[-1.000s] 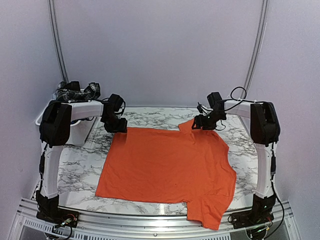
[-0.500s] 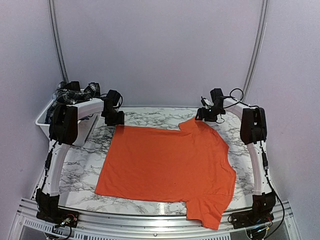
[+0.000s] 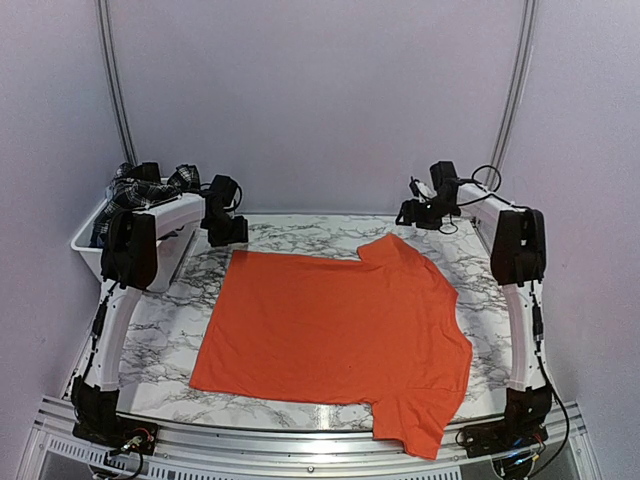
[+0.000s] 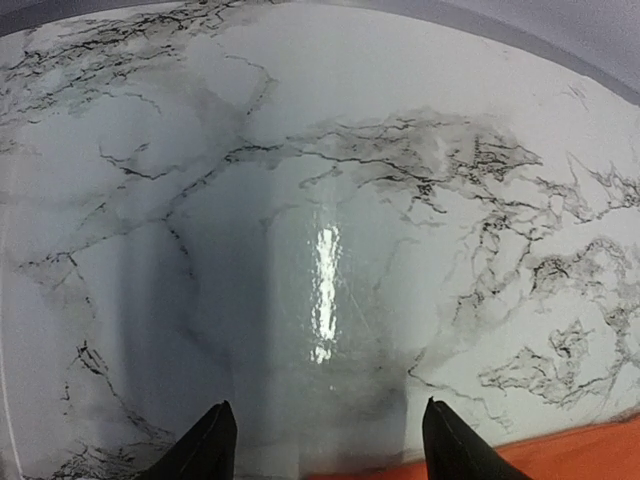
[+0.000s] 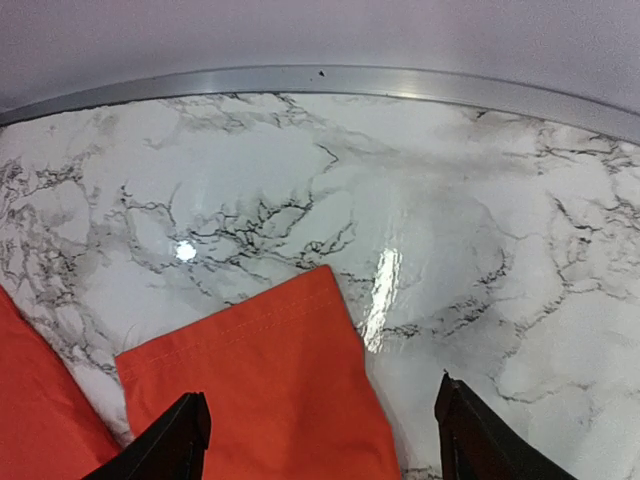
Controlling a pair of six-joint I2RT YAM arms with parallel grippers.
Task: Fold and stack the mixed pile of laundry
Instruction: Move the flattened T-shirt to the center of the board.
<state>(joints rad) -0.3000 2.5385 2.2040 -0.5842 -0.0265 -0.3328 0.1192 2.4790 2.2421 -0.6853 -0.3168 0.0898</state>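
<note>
The bright orange T-shirt [image 3: 335,335] lies spread flat on the marble table, one sleeve at the far right [image 5: 270,390] and one hanging at the near edge. A black-and-white plaid piece [image 3: 150,187] sits in the white bin. No pale blue piece is in view. My left gripper [image 3: 228,232] hovers just beyond the shirt's far left corner, open and empty; its view [image 4: 325,440] shows bare marble and a strip of orange [image 4: 560,455]. My right gripper [image 3: 415,212] is raised beyond the far sleeve, open and empty, above it in its own view [image 5: 320,430].
A white plastic bin [image 3: 92,248] stands at the far left table edge, beside the left arm. A metal rail [image 5: 330,78] and purple wall bound the far side. Bare marble [image 3: 160,320] flanks the shirt.
Both grippers have let go of the shirt's far edge and pulled back towards the far wall. The right one rose higher. The far sleeve now lies flat.
</note>
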